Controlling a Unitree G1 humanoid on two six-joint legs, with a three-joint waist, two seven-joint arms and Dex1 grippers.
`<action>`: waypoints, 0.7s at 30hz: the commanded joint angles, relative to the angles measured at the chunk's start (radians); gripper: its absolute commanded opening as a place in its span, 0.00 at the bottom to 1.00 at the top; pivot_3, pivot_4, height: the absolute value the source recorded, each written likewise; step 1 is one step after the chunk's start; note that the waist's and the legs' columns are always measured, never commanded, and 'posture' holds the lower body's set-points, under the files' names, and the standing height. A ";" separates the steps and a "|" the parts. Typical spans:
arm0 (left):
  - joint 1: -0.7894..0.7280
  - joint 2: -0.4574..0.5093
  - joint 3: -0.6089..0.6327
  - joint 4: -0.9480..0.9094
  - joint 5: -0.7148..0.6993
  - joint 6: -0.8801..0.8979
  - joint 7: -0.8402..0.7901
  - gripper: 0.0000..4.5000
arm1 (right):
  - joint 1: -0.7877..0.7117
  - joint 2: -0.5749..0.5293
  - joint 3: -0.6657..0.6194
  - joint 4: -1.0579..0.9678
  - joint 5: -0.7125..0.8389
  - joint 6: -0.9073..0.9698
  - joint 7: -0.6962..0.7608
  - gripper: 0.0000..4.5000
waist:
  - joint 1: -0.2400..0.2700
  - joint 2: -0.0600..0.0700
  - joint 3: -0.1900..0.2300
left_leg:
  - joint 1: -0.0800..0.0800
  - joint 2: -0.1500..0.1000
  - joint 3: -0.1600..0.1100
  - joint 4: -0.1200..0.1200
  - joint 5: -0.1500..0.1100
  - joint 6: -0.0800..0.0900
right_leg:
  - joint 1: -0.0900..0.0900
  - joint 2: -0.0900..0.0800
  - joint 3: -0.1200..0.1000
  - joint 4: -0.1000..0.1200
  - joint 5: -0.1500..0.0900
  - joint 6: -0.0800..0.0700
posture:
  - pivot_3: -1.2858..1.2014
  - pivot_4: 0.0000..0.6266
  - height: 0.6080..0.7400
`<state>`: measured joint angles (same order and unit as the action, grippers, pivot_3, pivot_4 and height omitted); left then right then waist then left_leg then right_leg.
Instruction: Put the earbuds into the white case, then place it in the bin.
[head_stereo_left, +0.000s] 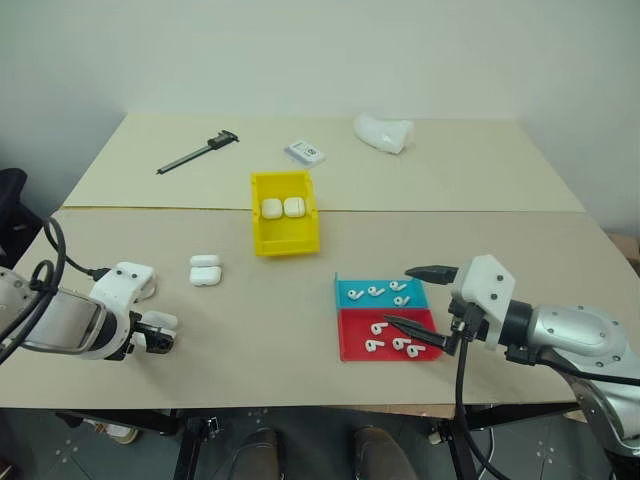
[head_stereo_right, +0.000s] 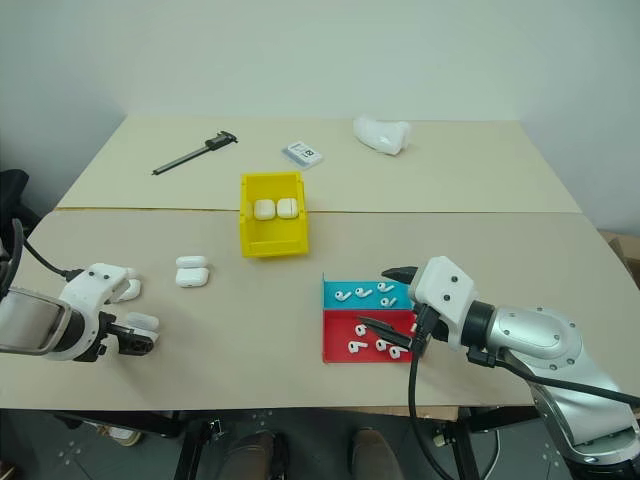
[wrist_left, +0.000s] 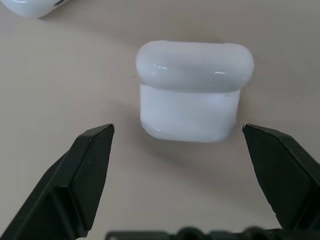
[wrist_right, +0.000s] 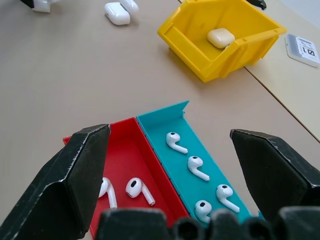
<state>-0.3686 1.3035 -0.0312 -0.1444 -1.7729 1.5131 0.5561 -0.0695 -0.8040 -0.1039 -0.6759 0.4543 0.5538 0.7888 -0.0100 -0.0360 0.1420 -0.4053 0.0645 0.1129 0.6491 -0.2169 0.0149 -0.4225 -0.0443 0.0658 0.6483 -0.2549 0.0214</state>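
**A:** Left wrist view has a closed white case (wrist_left: 192, 92) lying on the surface (wrist_left: 60, 75), with the left gripper (wrist_left: 178, 137) hanging over it, fingers spread wide, one tip either side and neither touching. So what step is this?

**B:** I'd judge it the very start: picking up a case so the earbuds can go in. From the head camera, that case sits at the near left edge, and two more closed cases (head_stereo_left: 205, 270) lie further in.

**A:** And the earbuds?

**B:** Loose in the blue tray (head_stereo_left: 352, 291) and the red tray (head_stereo_left: 356, 334), several in each. The right gripper (head_stereo_left: 418, 296) hovers above those trays, fingers also spread and empty.

**A:** The yellow bin (head_stereo_left: 284, 240)?

**B:** Mid-surface, beyond the trays, with two cases already inside.

**A:** Next move?

**B:** Probably lowering the left fingers squarely around the case body and closing. It looks glossy and rounded, so an off-centre pinch may squirt it out. The lid must then be opened.
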 joint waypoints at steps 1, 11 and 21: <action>0.000 0.028 -0.048 -0.011 -0.051 -0.051 0.033 1.00 | -0.007 0.003 -0.012 -0.010 0.003 -0.023 -0.001 0.99 | 0.001 0.000 0.000 | 0.000 0.000 0.000 0.000 0.000 0.000 | 0.000 0.000 0.000 0.000 0.000 0.000 | 0.52 0.24 1.00; -0.033 -0.005 -0.137 0.013 -0.062 -0.125 0.098 1.00 | 0.004 -0.002 -0.024 -0.017 0.003 -0.026 -0.001 0.99 | 0.007 0.000 0.000 | 0.000 0.000 0.000 0.000 0.000 0.000 | 0.000 0.000 0.000 0.000 0.000 0.000 | 0.52 0.24 1.00; -0.044 0.013 -0.133 -0.004 -0.062 -0.140 0.099 1.00 | 0.006 -0.006 -0.029 -0.025 0.006 -0.022 0.000 0.99 | 0.021 0.000 0.000 | 0.000 0.000 0.000 0.000 0.001 -0.001 | 0.000 0.000 0.000 0.000 0.000 0.000 | 0.52 0.24 1.00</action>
<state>-0.3937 1.2986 -0.1715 -0.1422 -1.8447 1.3933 0.6487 -0.0587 -0.8035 -0.1027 -0.6745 0.4537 0.5519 0.7892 0.0108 -0.0360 0.1420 -0.4048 0.0643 0.1132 0.6490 -0.2159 0.0136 -0.4220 -0.0439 0.0657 0.6480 -0.2550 0.0212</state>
